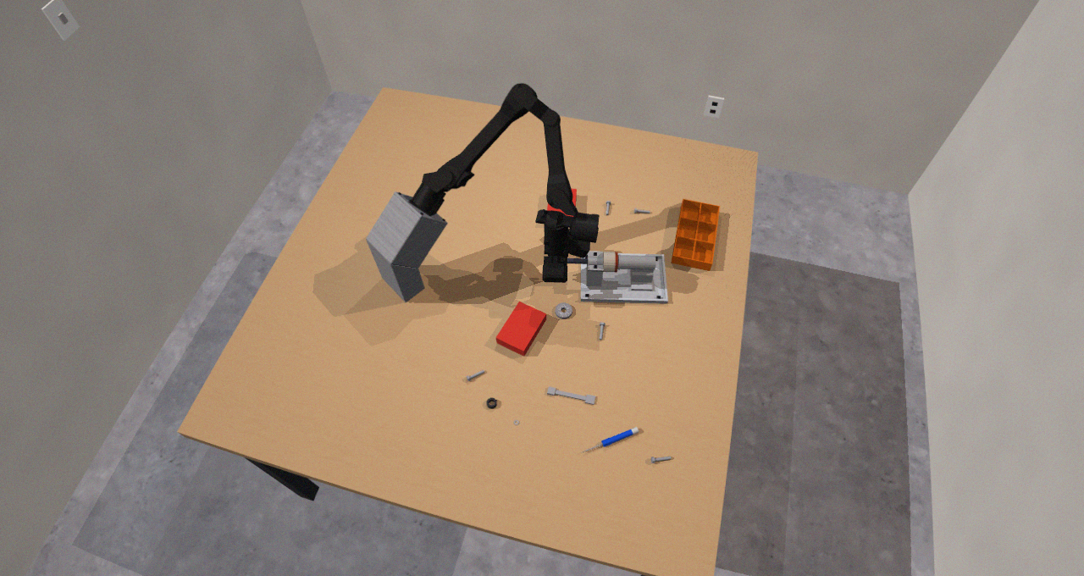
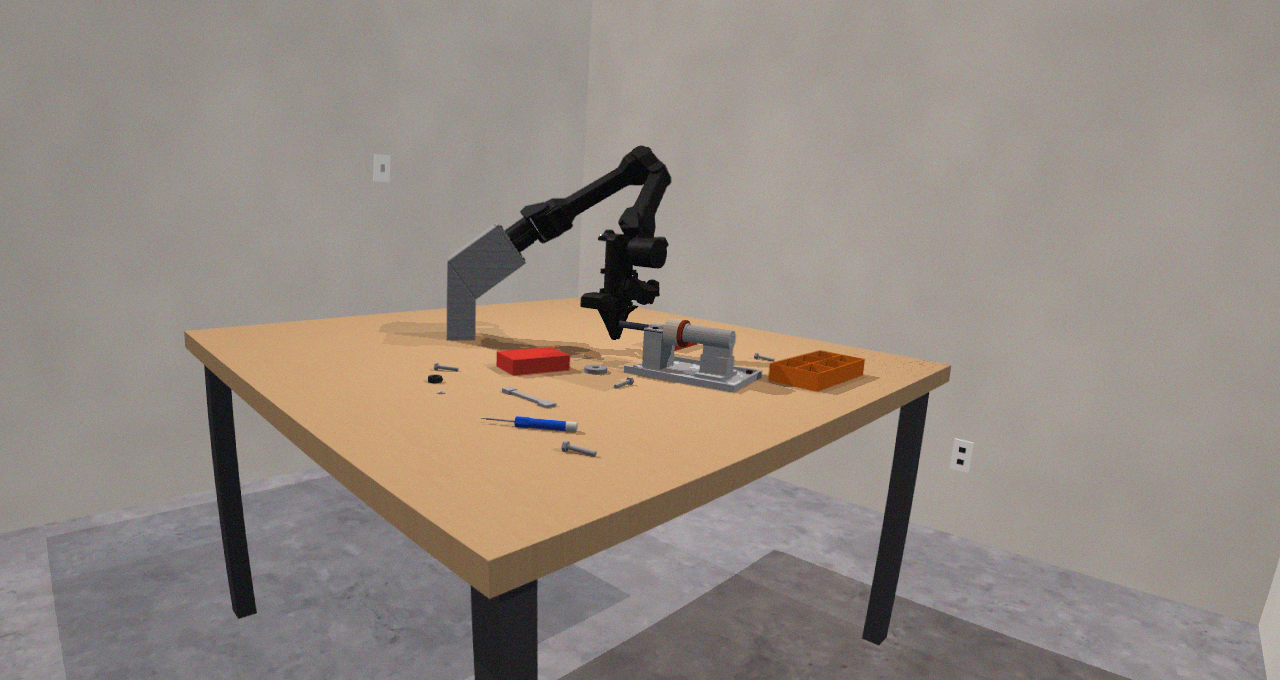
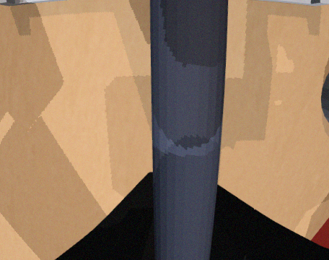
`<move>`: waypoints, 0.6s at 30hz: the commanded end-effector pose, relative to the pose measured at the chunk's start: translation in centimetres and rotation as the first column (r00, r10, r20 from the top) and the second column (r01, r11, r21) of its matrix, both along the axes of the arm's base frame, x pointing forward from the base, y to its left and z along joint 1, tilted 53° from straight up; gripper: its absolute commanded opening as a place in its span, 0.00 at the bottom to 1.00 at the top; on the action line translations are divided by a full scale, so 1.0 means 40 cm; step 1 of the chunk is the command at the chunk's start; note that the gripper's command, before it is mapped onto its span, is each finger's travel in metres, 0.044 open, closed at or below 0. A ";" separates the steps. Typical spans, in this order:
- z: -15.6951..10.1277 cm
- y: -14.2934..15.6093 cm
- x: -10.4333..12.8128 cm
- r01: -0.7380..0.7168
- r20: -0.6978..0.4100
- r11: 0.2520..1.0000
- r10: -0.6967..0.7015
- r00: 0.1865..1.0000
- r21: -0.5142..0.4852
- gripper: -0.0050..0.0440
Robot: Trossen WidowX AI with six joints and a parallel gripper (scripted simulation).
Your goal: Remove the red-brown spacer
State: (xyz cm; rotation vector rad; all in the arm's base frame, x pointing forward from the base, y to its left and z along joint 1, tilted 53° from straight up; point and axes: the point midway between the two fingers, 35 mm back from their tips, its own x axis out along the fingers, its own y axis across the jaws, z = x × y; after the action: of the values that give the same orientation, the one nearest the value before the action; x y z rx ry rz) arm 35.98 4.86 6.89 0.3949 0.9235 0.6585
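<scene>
The grey fixture (image 1: 624,277) stands on a grey base plate right of the table's middle. A dark grey shaft (image 1: 577,259) sticks out of its left support. On the shaft sit a pale spacer (image 1: 604,259) and a red-brown spacer (image 1: 616,259), next to the big housing block (image 1: 640,263). My gripper (image 1: 555,263) hangs straight down at the shaft's free end and is shut on the shaft. In the side view the gripper (image 2: 619,322) holds the shaft (image 2: 637,325) left of the fixture (image 2: 693,360).
A red block (image 1: 521,328) and a grey washer (image 1: 563,313) lie in front of the gripper. An orange compartment tray (image 1: 694,233) stands right of the fixture. Bolts, a wrench (image 1: 571,395), a blue screwdriver (image 1: 615,438) and a black ring (image 1: 491,406) lie scattered nearer the front.
</scene>
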 end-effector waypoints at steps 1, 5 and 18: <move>-0.001 0.001 -0.004 -0.003 -0.001 1.000 0.003 1.000 0.000 0.10; -0.002 0.001 -0.004 -0.003 -0.001 1.000 0.003 1.000 0.000 0.10; -0.004 0.001 -0.007 -0.003 -0.001 1.000 0.003 1.000 0.000 0.10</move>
State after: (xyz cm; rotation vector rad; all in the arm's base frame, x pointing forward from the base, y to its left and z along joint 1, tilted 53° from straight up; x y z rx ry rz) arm 35.82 4.86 6.78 0.3949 0.9236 0.6585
